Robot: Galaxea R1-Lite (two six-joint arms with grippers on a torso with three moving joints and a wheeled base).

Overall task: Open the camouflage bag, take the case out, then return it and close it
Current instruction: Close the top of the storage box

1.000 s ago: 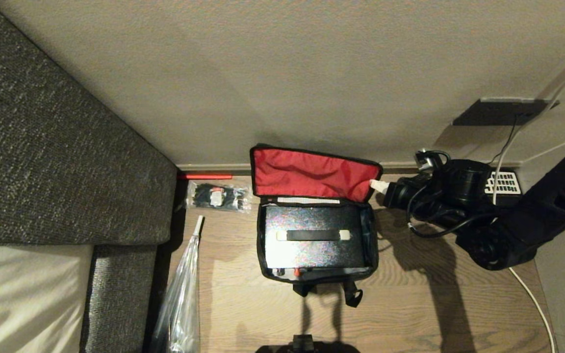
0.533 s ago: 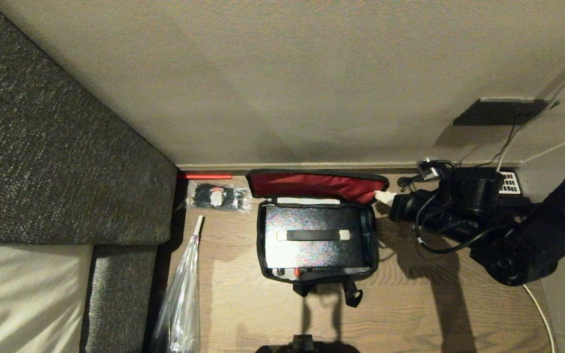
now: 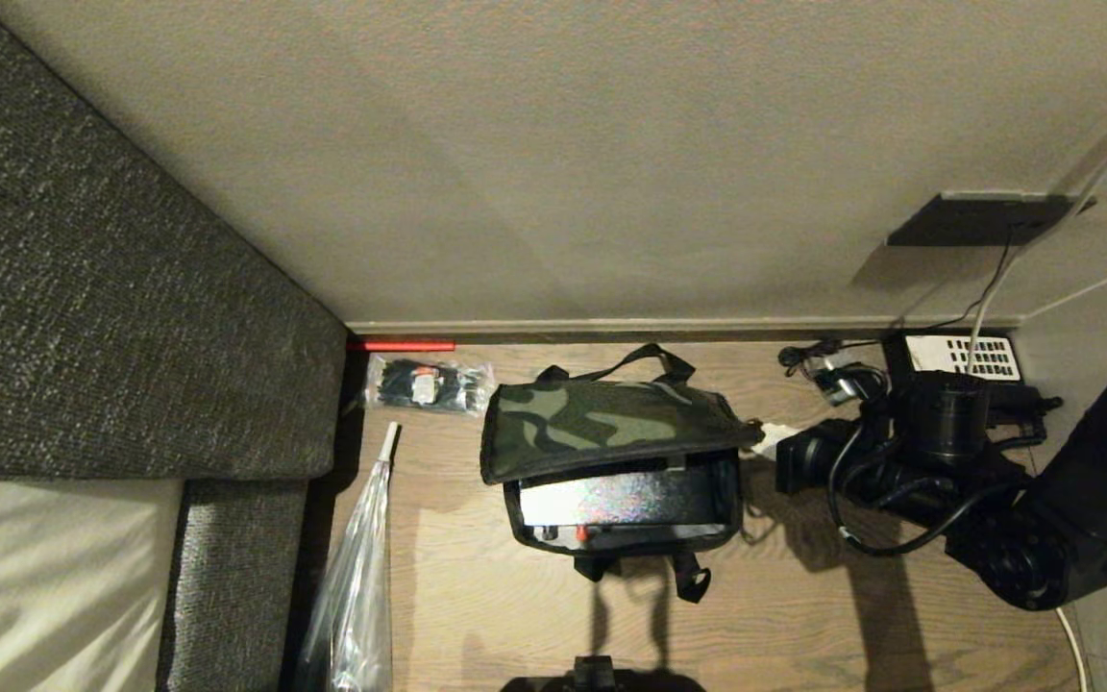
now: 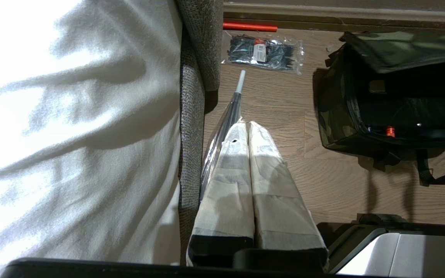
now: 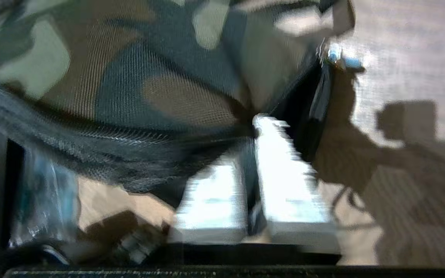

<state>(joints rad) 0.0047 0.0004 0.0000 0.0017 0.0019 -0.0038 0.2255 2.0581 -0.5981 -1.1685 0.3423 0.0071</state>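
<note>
Camouflage bag [image 3: 728, 485], a boxy soft one with camouflage sides and black straps, stands on the wooden floor [image 3: 803, 615] near the far wall, about the middle of the head view. At far left is a grey woven sofa [image 3: 83, 317], and beside it the left tool [image 4: 247, 125] hangs idle with its taped fingers pressed together, well apart from the bag. A clear packet of black cable ties [image 3: 424, 384] lies just left of the bag. The bag's green camouflage lid [image 3: 602, 423] is tilted partway down over the opening, leaving the near strip uncovered, where the flat black hard case [image 3: 626, 500] shows inside with its small red dot [image 3: 580, 531] at the near edge. The right tool [image 3: 773, 437] sits at the lid's right corner; the blurred wrist view leaves it unclear whether its fingers pinch the edge or stand slightly apart. With the case inside, this looks like the closing step. Next, I judge, the lid must be brought fully down to the near rim, without snagging the straps.
</note>
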